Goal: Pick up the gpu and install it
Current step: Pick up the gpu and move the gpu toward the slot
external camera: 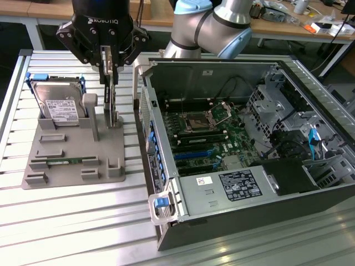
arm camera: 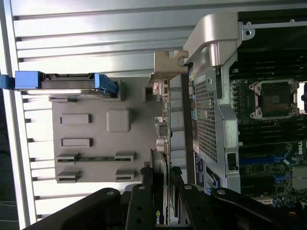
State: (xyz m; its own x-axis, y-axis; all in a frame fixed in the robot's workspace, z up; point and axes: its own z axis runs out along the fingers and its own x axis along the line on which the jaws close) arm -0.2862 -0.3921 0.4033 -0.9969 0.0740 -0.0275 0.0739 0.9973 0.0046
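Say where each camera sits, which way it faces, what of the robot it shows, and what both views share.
Exterior view: off the arm, above the table, looking down on holder and open computer case; arm and gripper show.
Wrist view: on the wrist, looking down along the gripper closed on the gpu.
Shared: gpu, hard drive, holder, computer case.

I can't see the gpu [external camera: 113,108] top edge, it's behind tool [external camera: 108,81] fingers; wrist cam: one gpu [arm camera: 162,143] end cut off by frame edge. HDD [external camera: 58,105] label txt too small.
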